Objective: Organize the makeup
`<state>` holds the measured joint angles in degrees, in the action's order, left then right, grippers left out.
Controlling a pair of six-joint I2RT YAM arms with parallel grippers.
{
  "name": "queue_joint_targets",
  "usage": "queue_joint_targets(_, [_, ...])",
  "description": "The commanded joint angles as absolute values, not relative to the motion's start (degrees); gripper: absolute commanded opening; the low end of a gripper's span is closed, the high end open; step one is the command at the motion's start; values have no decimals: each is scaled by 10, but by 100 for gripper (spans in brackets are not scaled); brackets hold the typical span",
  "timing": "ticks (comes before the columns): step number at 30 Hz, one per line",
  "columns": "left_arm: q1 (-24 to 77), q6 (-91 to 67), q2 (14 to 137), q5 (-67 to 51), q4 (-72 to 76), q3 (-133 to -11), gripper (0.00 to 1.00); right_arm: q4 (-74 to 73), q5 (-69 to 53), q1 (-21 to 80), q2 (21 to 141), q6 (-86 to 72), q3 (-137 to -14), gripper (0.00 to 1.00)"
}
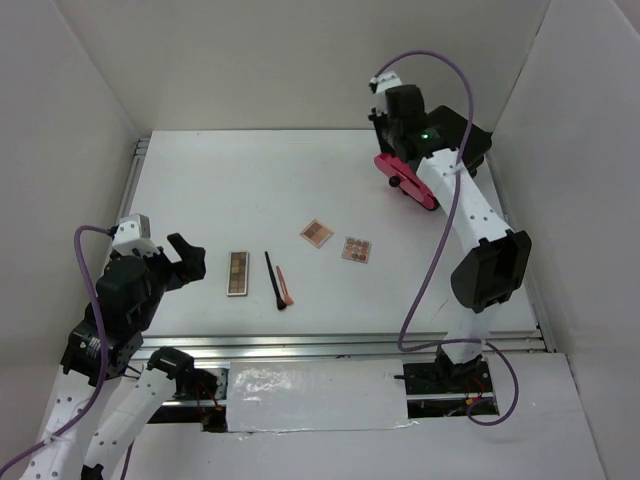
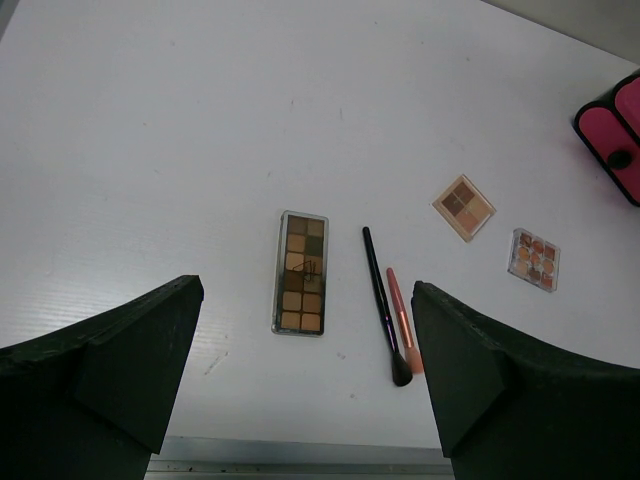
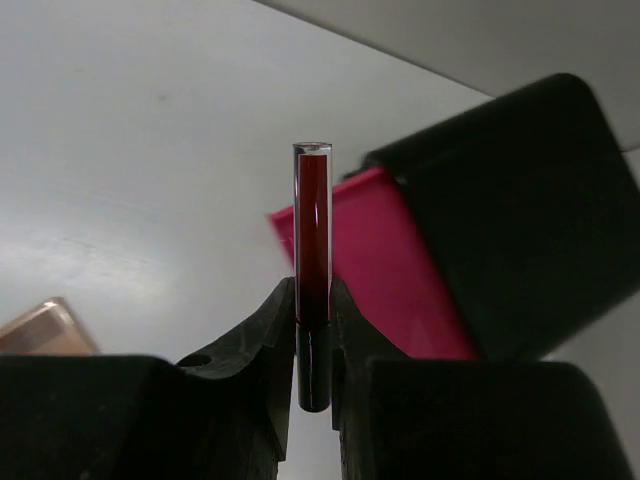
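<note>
A narrow brown eyeshadow palette (image 1: 238, 273) lies at the front left, also in the left wrist view (image 2: 301, 272). A black brush (image 1: 272, 280) and an orange brush (image 1: 285, 287) lie side by side to its right. Two small square tan-orange palettes (image 1: 316, 233) (image 1: 356, 249) lie mid-table. My left gripper (image 1: 185, 260) is open and empty, above the table just left of the brown palette (image 2: 305, 340). My right gripper (image 3: 313, 310) is shut on a thin dark red tube (image 3: 312, 230) with a black end, held upright beside the box's pink drawers (image 3: 380, 265). In the top view the right gripper (image 1: 398, 125) hovers over the box.
The black box with pink drawers (image 1: 405, 180) stands at the back right, under my right wrist. White walls close in the table on the left, back and right. A metal rail (image 1: 350, 345) runs along the near edge.
</note>
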<state>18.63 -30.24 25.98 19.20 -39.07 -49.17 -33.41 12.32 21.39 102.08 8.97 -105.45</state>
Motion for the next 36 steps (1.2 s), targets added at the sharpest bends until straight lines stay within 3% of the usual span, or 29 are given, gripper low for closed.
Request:
queue_joint_targets(1, [189,-302,265,194,-375,-495,99,-417,128,166,1049,203,-1128,12])
queue_joint_targets(16, [188,-300,278,185,-374,-494,99,-351,76,92,1018,185,-1002,18])
queue_joint_targets(20, [190,-298,278,182,-374,-494,99,-357,101,91,1023,172,-1019,50])
queue_joint_targets(22, [190,-298,279,180,-373,-494,99,-359,93,94,1015,164,-1030,51])
queue_joint_targets(24, [189,-296,280,178,-371,-494,99,-370,84,98,1004,150,-1057,100])
queue_joint_targets(27, [189,-295,285,173,-371,-494,100,-388,83,111,1004,148,-1084,100])
queue_joint_targets(34, [189,-297,277,179,-373,-494,99,-281,105,207,966,128,-922,100])
queue_joint_targets(35, [190,-298,277,179,-373,-494,99,-279,85,216,964,123,-911,99])
queue_joint_targets(36, [190,-298,277,180,-373,-495,99,-282,73,223,964,117,-894,91])
